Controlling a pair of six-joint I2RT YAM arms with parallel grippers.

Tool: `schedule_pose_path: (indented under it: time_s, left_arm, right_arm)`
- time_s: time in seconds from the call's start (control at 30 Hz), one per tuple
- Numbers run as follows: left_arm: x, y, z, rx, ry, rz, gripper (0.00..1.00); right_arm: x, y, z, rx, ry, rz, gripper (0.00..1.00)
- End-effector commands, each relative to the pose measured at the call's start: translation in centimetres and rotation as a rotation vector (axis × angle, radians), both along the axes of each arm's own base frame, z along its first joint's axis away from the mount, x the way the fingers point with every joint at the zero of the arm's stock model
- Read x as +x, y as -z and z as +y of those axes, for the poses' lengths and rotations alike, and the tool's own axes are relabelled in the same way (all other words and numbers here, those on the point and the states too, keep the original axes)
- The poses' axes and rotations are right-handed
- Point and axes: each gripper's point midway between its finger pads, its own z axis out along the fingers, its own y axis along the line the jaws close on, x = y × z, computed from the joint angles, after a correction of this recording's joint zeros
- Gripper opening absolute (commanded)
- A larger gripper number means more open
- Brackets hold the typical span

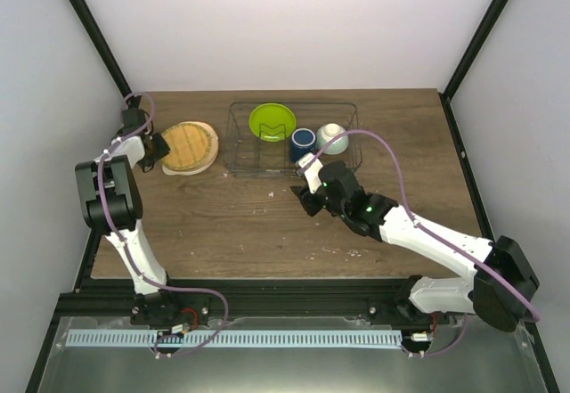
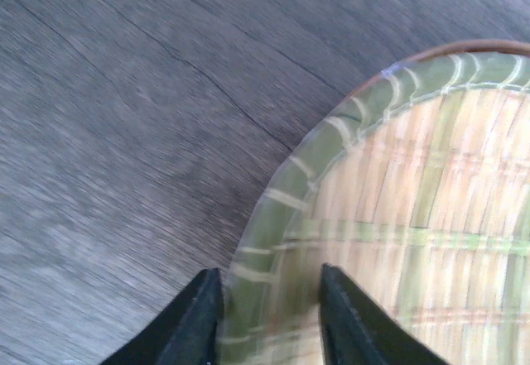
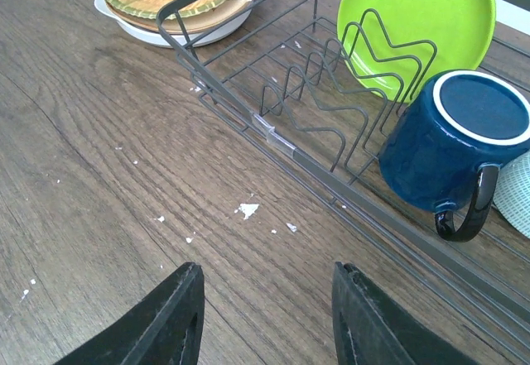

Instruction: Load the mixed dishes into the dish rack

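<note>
On the left, my left gripper (image 2: 269, 319) is at the far-left part of the table (image 1: 223, 233), at the left edge of the woven plate (image 1: 190, 145); in the left wrist view its two fingers (image 2: 199, 324) stand partly apart, one over the wood and one over the plate, with the green-striped rim between them; I cannot tell if they touch the rim, because this view is blurred. The woven plate lies flat on top of a beige plate (image 3: 228, 11), which shows a white edge below; this stack is on the table just left of the rack (image 3: 273, 136), outside of it.

The rack is of grey wire and sits at the far middle of the table; inside it the lime plate (image 3: 414, 17) stands upright against the dividers at the far side; right of it is the mug (image 3: 447, 158), with its base turned up and its handle toward the near side; the bowl (image 1: 332, 135) is just beside the mug on the right, also inside the rack.

In front of the rack, near its right half, my right gripper (image 3: 269, 315) hangs over bare wood with the fingers partly apart and nothing between them; some white crumbs (image 3: 247, 209) lie on the table there.
</note>
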Motion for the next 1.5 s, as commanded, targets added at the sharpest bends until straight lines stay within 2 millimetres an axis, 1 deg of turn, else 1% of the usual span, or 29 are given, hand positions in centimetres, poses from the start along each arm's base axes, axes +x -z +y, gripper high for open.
schedule_pose_path:
  time_s: [0.0,0.07,0.13,0.33,0.37,0.53,0.67,0.73,0.77,0.9,1.0,1.07,1.2,1.3,1.47]
  left_arm:
    - [-3.7,2.5,2.2,0.014,-0.073,0.120,0.29]
    - [-4.0,2.3,2.5,0.010,-0.083,0.111,0.25]
    - [-4.3,2.1,2.6,0.012,-0.087,0.107,0.23]
    - [-4.9,2.5,2.9,-0.007,-0.102,0.104,0.01]
    - [-5.1,2.6,3.0,-0.010,-0.105,0.104,0.00]
    - [-5.7,2.5,3.2,-0.013,-0.118,0.093,0.00]
    - [-5.8,1.8,3.1,-0.026,-0.122,0.070,0.00]
    - [-5.8,1.0,2.8,-0.037,-0.119,0.039,0.00]
    - [-5.7,0.2,2.6,-0.043,-0.115,0.014,0.00]
    - [-5.5,-2.1,1.1,-0.105,-0.079,-0.075,0.00]
    - [-5.3,-4.2,-0.3,-0.160,-0.047,-0.154,0.00]
    - [-5.3,-5.5,-0.8,-0.183,-0.032,-0.205,0.00]
    - [-5.7,-7.2,-1.6,-0.213,-0.016,-0.261,0.00]
    - [-6.1,-7.6,-2.0,-0.230,-0.009,-0.283,0.00]
    - [-6.9,-7.2,-2.6,-0.251,0.000,-0.287,0.00]
  right_arm:
    - [0.1,0.0,0.0,-0.002,0.006,0.002,0.44]
    - [0.0,0.0,0.0,-0.003,0.004,0.004,0.44]
    - [0.0,0.1,0.0,-0.007,0.001,0.004,0.43]
    - [-0.1,0.2,0.0,-0.010,0.000,0.010,0.43]
    - [-0.1,0.2,-0.1,-0.010,0.000,0.011,0.43]
    - [-0.2,0.4,-0.2,-0.014,0.000,0.014,0.43]
    - [-0.3,0.4,-0.2,-0.014,-0.002,0.015,0.43]
    - [-0.2,0.4,-0.2,-0.015,0.000,0.018,0.43]
    - [-0.2,0.5,-0.2,-0.014,0.000,0.018,0.43]
    - [-0.4,0.6,0.2,-0.005,-0.015,0.026,0.43]
    - [-1.0,0.6,1.2,0.039,-0.069,0.038,0.43]
    - [-1.6,0.4,2.3,0.088,-0.129,0.050,0.44]
    - [-2.6,0.7,4.2,0.156,-0.213,0.098,0.44]
    - [-2.6,1.7,5.2,0.170,-0.241,0.144,0.45]
    - [-2.5,3.3,6.4,0.170,-0.262,0.204,0.45]
